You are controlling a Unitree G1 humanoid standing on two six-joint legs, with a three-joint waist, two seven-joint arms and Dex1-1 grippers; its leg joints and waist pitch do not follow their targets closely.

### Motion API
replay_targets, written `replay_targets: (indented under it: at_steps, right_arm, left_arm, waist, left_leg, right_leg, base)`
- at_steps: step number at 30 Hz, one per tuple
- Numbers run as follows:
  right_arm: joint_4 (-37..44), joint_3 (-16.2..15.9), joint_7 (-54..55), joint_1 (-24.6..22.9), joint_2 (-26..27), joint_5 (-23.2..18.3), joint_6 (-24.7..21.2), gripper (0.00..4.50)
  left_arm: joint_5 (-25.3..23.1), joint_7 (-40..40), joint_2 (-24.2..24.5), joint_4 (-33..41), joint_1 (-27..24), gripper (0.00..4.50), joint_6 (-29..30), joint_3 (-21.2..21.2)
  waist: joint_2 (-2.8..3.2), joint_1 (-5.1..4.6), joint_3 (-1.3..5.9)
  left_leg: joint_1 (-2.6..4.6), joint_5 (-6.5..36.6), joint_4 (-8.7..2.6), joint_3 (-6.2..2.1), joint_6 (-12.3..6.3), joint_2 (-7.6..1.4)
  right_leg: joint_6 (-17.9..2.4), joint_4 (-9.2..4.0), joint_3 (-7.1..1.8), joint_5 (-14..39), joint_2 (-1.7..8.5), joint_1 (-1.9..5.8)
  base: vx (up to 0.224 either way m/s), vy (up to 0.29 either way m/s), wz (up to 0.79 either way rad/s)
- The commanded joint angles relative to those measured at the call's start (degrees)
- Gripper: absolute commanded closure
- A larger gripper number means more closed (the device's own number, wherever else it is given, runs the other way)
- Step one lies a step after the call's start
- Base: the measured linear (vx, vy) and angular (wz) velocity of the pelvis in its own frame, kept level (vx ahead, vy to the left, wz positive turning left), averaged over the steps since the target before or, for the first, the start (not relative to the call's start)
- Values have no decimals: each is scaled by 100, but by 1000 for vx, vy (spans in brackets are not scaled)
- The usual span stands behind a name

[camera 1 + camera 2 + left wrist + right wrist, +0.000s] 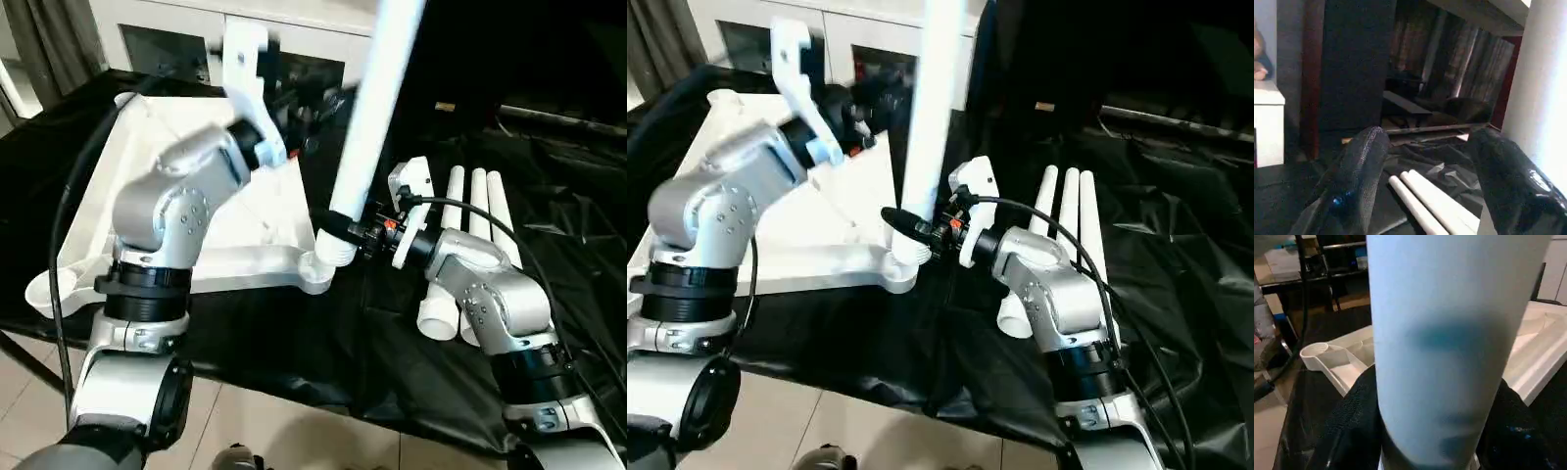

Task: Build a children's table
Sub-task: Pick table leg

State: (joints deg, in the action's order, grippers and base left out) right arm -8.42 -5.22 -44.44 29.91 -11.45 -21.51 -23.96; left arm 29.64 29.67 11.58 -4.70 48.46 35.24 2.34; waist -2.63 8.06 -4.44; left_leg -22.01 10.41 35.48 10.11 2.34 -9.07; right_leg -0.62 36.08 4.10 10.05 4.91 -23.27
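Work surface: table draped in wrinkled black plastic sheet (549,294), glossy, covers whole top, hangs over near edge. Below it, bottom of frame, beige tiled floor (284,431).

Tabletop (245,230) of the children's table lies upside down on the sheet, left-centre of frame, ribbed underside up, round corner sockets at its corners; one empty socket (44,289) at far left, just inside the sheet edge.

Standing leg (367,127) is upright, slightly tilted, centre of frame, its lower end just above the near-right corner socket (315,269). Top runs out of frame.

Right gripper (921,230) clamped on the standing leg low down, just above the socket; right wrist view has the leg between the two black fingers (1352,421), touching both.

Left gripper (1425,176) jaws apart, nothing between them. Left wrist view: fingers (1359,166) spread, standing leg at right edge just beside one finger, contact cannot tell. In the head views the left arm (186,196) is raised over the tabletop, upper left-centre.

Three spare legs (475,225) lie side by side on the sheet, right-centre, touching each other, partly behind the right forearm (480,289).

Room: white cabinet with glass doors (186,34) behind the table, top left. Curtain (54,44) at far top left. Dark area top right, a dark low bench or frame (563,113) there, unclear. Left wrist view shows dark curtains (1459,63) and a low dark table (1405,105) in the background.
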Motion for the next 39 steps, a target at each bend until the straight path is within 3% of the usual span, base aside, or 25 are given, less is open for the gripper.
replay_targets:
  at_steps: [1, 7, 11, 13, 14, 17, 18, 19, 20, 21, 23, 24, 25, 26, 27, 29, 30, 31, 32, 36, 39]
  right_arm:
    - [-118, -61, 5, 65, -32, 120, 27, 257]
    - [-116, -103, 21, 27, -20, 145, 86, 257]
    - [-136, -87, 45, 34, 5, 157, 108, 257]
    - [-206, -55, 103, 69, 60, 157, 190, 257]
    - [-207, -54, 104, 69, 61, 157, 191, 257]
    - [-394, 146, 300, 190, 237, 116, 481, 257]
    - [-530, 296, 384, 267, 320, 70, 692, 257]
    - [-622, 396, 435, 318, 373, 39, 833, 257]
    - [-756, 503, 451, 374, 399, 10, 1006, 257]
    - [-882, 568, 513, 424, 388, 24, 1064, 257]
    - [-1047, 642, 568, 493, 359, 33, 1097, 257]
    - [-1110, 676, 598, 518, 350, 27, 1092, 257]
    - [-1195, 726, 645, 550, 342, 13, 1078, 257]
    - [-1250, 760, 673, 569, 339, -1, 1071, 257]
    - [-1414, 756, 693, 621, 304, 58, 1122, 257]
    - [-1551, 671, 747, 612, 235, 236, 1207, 257]
    - [-1685, 574, 764, 589, 167, 420, 1285, 257]
    - [-1685, 574, 764, 589, 167, 420, 1285, 257]
    - [-1683, 541, 712, 549, 143, 431, 1226, 257]
    - [-1495, 342, 321, 352, 21, 455, 954, 257]
    - [-1505, 292, 217, 302, -28, 468, 1002, 257]
  left_arm:
    - [23, 119, -21, 159, -7, 138, 65, -156]
    - [-11, 128, -47, 239, -102, 138, 59, -166]
    - [-10, 164, -49, 225, -117, 138, -34, -158]
    - [3, 149, -50, 241, -139, 138, -140, -76]
    - [3, 149, -50, 241, -139, 138, -142, -75]
    - [-147, -42, 62, 55, -176, 138, -329, 136]
    - [-282, -69, 211, -68, -225, 138, -430, 189]
    - [-373, -77, 316, -149, -259, 138, -497, 217]
    - [-436, 19, 494, -201, -342, 138, -562, 257]
    - [-449, 148, 644, -198, -438, 138, -611, 295]
    - [-426, 382, 835, -123, -591, 138, -623, 303]
    - [-396, 481, 894, -78, -654, 138, -590, 293]
    - [-337, 590, 949, -24, -729, 138, -518, 286]
    - [-295, 658, 981, 9, -776, 138, -465, 280]
    - [-503, 932, 1212, -3, -937, 138, -623, 33]
    - [-1099, 1378, 1665, -69, -1223, 138, -1080, -610]
    - [-1513, 1871, 2003, -164, -1515, 138, -1560, -1136]
    - [-1513, 1871, 2003, -164, -1515, 138, -1560, -1136]
    - [-1605, 2118, 2112, -217, -1668, 138, -1671, -1367]
    - [-1952, 2697, 2220, -604, -2090, 138, -1969, -2020]
    - [-2375, 2579, 2137, -1299, -1952, 138, -2293, -2226]
  waist:
    - [72, -6, 470]
    - [99, -9, 479]
    - [71, -8, 478]
    - [-7, -16, 473]
    - [20, -2, 471]
    - [9, -5, 461]
    - [-70, -8, 461]
    - [-51, -21, 462]
    - [-72, -38, 451]
    - [-32, -49, 447]
    - [-14, -58, 455]
    - [35, -71, 459]
    - [55, -45, 472]
    - [48, -41, 472]
    - [95, -12, 483]
    - [81, -19, 477]
    - [36, -11, 472]
    - [51, -33, 464]
    - [26, -38, 460]
    - [64, -40, 449]
    - [54, -49, 437]
  left_leg:
    - [121, 1224, -489, -167, 211, -391]
    - [108, 1212, -499, -183, 250, -399]
    - [111, 1188, -495, -172, 219, -391]
    - [104, 1205, -497, -160, 199, -390]
    - [107, 1202, -495, -167, 195, -392]
    - [105, 1206, -505, -170, 197, -398]
    - [87, 1173, -513, -174, 192, -396]
    - [89, 1181, -513, -173, 210, -398]
    - [101, 1205, -517, -166, 230, -400]
    - [107, 1259, -530, -176, 279, -405]
    - [142, 1261, -534, -166, 336, -405]
    - [130, 1245, -545, -173, 363, -403]
    - [166, 1225, -532, -155, 360, -396]
    - [155, 1194, -531, -151, 350, -398]
    - [166, 1183, -528, -152, 353, -397]
    - [145, 1204, -542, -157, 332, -393]
    - [143, 1192, -556, -166, 292, -404]
    - [141, 1213, -558, -147, 328, -399]
    - [149, 1215, -564, -144, 338, -400]
    - [159, 1463, -582, -151, 384, -418]
    - [169, 1639, -584, -148, 394, -401]
  right_leg:
    - [-1110, -418, -301, 1236, 445, 302]
    - [-1087, -397, -297, 1109, 437, 302]
    - [-1118, -397, -299, 1046, 436, 302]
    - [-1094, -417, -301, 1165, 441, 307]
    - [-1094, -406, -303, 1218, 455, 301]
    - [-1024, -432, -304, 1440, 462, 290]
    - [-925, -429, -302, 1678, 493, 286]
    - [-884, -441, -303, 1727, 492, 268]
    - [-839, -454, -301, 1759, 473, 255]
    - [-797, -433, -306, 1739, 462, 250]
    - [-829, -419, -302, 1587, 444, 231]
    - [-901, -396, -302, 1389, 432, 235]
    - [-987, -384, -300, 1187, 425, 217]
    - [-1041, -366, -304, 1085, 428, 228]
    - [-1112, -359, -298, 933, 420, 219]
    - [-1086, -354, -299, 914, 413, 244]
    - [-992, -383, -305, 1012, 424, 251]
    - [-935, -368, -320, 1102, 430, 246]
    - [-938, -380, -321, 1151, 434, 244]
    - [-984, -395, -331, 1325, 449, 228]
    - [-934, -441, -336, 1533, 444, 214]
  base:
    - [0, 0, 0]
    - [0, 0, 0]
    - [0, 0, 0]
    - [0, 0, 0]
    - [0, 0, 0]
    - [0, 0, 0]
    - [0, 0, 0]
    - [0, 0, 0]
    - [0, 0, 0]
    - [0, 0, 0]
    - [0, 0, 0]
    - [0, 0, 0]
    - [0, 0, 0]
    - [0, 0, 0]
    - [0, 0, 0]
    - [0, 0, 0]
    - [0, 0, 0]
    - [0, 0, 0]
    - [0, 0, 0]
    - [0, 0, 0]
    - [0, 0, 0]
